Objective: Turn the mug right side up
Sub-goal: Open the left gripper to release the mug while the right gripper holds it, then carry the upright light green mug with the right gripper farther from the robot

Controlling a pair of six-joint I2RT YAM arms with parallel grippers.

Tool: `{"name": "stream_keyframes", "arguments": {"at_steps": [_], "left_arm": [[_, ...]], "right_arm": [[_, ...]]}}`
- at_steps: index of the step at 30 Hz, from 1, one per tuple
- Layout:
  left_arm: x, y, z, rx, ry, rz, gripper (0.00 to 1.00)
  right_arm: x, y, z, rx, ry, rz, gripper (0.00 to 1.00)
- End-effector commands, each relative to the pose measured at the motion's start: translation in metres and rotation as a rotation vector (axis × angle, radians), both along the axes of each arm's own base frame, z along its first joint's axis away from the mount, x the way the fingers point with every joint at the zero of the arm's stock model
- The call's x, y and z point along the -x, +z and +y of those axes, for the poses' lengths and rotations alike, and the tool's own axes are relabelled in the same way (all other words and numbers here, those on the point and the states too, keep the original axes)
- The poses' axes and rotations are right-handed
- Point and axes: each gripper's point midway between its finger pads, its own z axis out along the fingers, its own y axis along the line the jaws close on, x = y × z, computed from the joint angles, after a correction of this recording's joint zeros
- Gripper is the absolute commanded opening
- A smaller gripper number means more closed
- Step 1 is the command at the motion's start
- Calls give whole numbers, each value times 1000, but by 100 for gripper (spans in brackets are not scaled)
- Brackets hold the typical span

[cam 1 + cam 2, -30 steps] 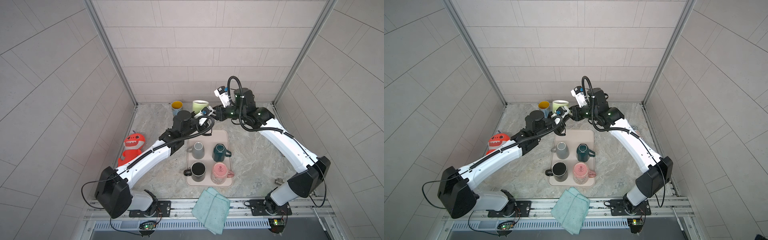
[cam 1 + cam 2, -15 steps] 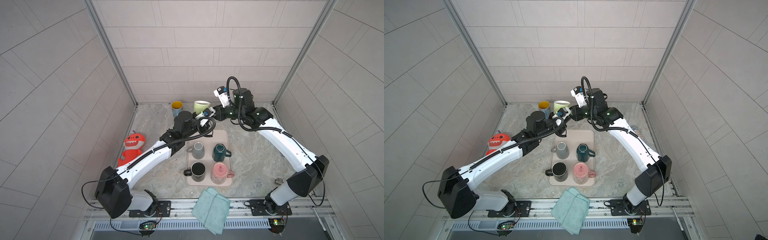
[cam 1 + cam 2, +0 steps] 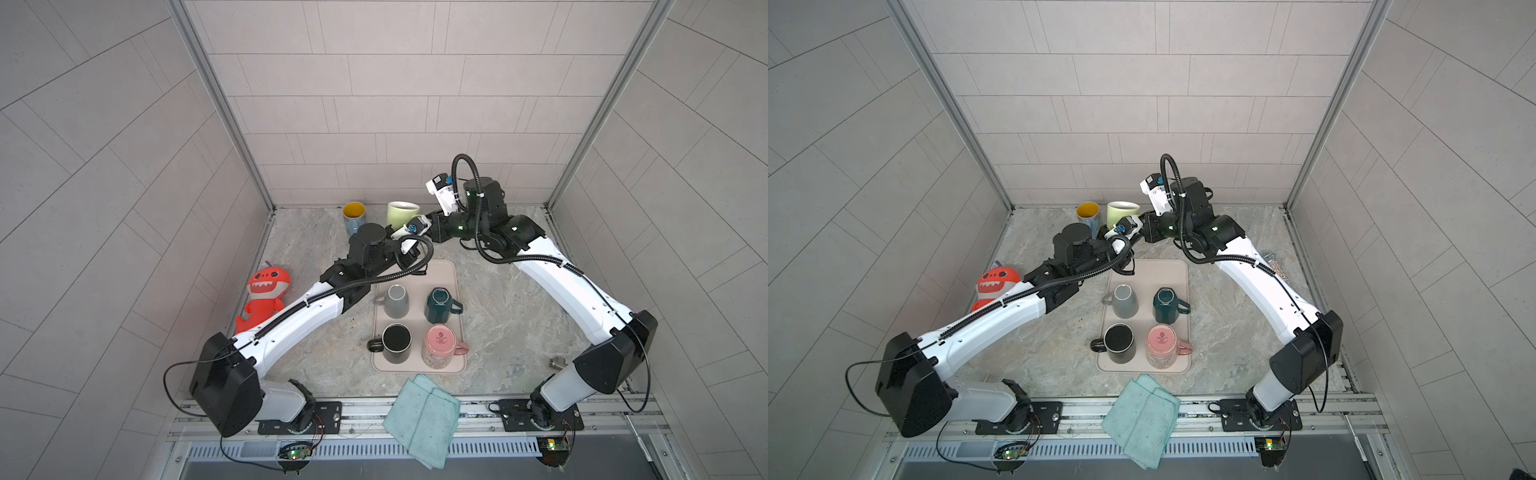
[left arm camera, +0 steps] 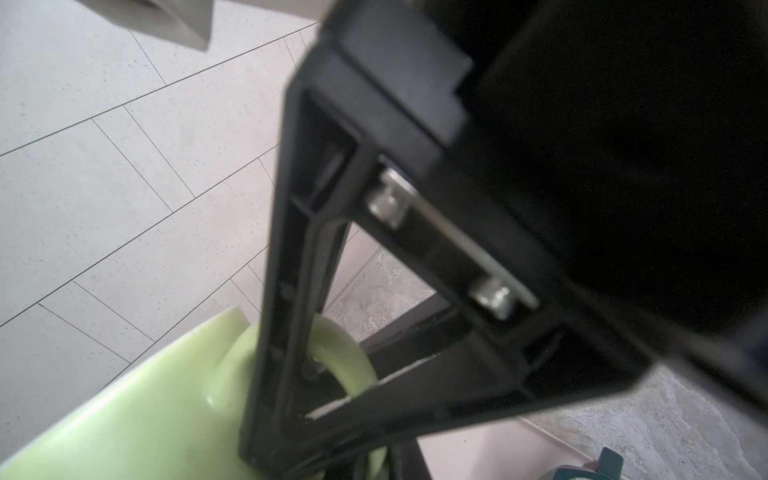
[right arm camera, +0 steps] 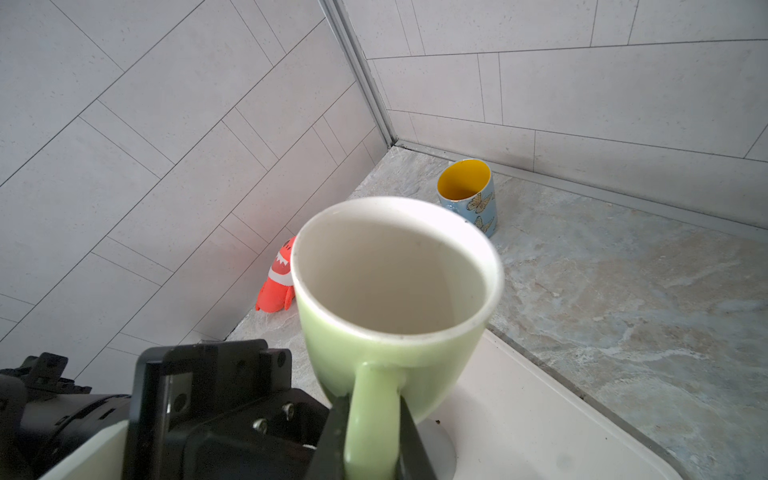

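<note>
One green mug (image 5: 332, 357), upright, left claw (image 4: 266, 453) clamped on it — tips cut off, right claw (image 5: 370, 432) pinching handle (image 5: 372, 386).

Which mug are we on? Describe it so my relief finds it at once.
Look to the back wall, just behind the tray, where two mugs show side by side. It is the right one in both top views, the green mug. Its neighbour, the blue mug, is yellow inside; this one is white inside.

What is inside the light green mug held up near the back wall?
The green mug shows a bare off-white inner wall and nothing in it. The near rim covers its floor, so the bottom cannot be seen.
</note>
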Motion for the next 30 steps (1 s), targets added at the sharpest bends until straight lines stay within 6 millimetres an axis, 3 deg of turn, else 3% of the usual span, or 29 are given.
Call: {"name": "stream_keyframes", "arguments": {"at_steps": [1, 12, 18, 30], "left_arm": [[13, 53, 2, 77, -18, -165, 0], [7, 51, 3, 84, 15, -159, 1], [5, 50, 3, 82, 30, -154, 17], [5, 46, 2, 75, 32, -148, 22]], "right_arm": [[-2, 1, -2, 5, -17, -6, 0], [-3, 3, -6, 17, -51, -42, 0], [-3, 1, -5, 23, -54, -47, 0], [-7, 0, -11, 44, -91, -79, 0]]}}
